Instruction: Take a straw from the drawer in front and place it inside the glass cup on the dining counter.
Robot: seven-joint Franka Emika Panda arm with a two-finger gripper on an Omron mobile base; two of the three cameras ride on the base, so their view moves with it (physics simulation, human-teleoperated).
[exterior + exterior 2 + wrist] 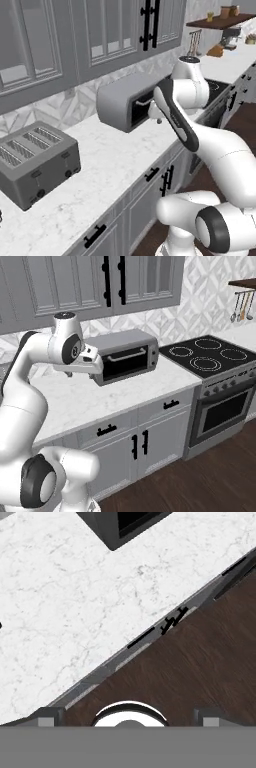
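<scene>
You've got the arm folded up high over the floor in front of the marble worktop, with the hand parked right in front of the toaster oven. In the hand view the gripper looks straight down past the worktop's edge at the dark wood floor, and its two finger tips sit way apart at the bottom corners, so the jaws are spread wide with nothing between them. In the right base view the gripper hangs under the wrist; you can't really make out the tips there.

The drawers are all closed as far as you can see. The drawer under the worktop, with its flat grey front and black bar handle, sits flush, and there's another one just to its right. Cabinet doors sit below them. Whatever's inside the drawers is hidden, so you can't tell where the straw lies.

Off to the left on the worktop there's a grey four-slot toaster, well apart from the toaster oven. To the right you've got the black cooktop and the oven under it. Grey wall cabinets hang above.
</scene>
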